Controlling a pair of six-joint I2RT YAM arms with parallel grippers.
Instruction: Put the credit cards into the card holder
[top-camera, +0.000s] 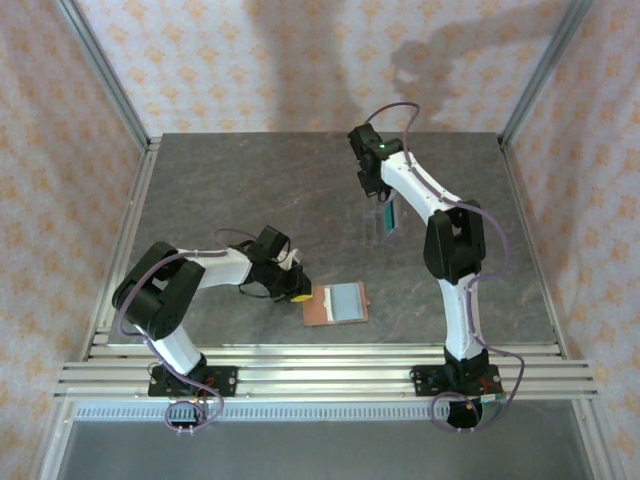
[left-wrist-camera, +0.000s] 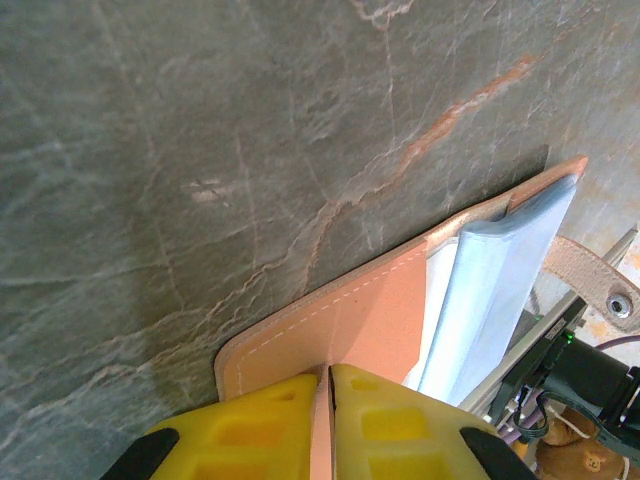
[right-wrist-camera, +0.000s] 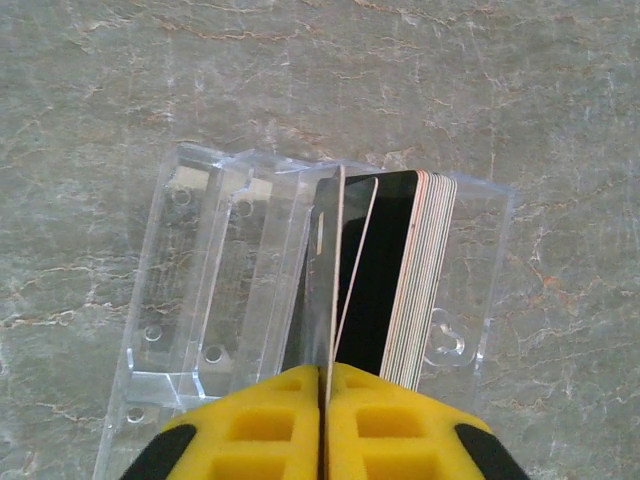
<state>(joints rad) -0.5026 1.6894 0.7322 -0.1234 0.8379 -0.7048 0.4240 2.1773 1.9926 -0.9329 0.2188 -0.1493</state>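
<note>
Yellow left fingers (left-wrist-camera: 338, 402) pinched on edge of card holder (left-wrist-camera: 350, 320), right fingers (right-wrist-camera: 336, 400) clamping one upright credit card (right-wrist-camera: 335, 270) — open table (top-camera: 250, 190) around

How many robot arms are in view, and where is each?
2. The left arm lies near the front edge, left gripper pinching the edge of the card holder. The right arm reaches farther back, right gripper shut on a card in the clear rack.

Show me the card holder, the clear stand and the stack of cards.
card holder (left-wrist-camera: 350, 320), left wrist view, on its tan leather cover.
clear stand (right-wrist-camera: 180, 290), right wrist view, on its left empty slot.
stack of cards (right-wrist-camera: 425, 270), right wrist view, on the cards' edges.
</note>
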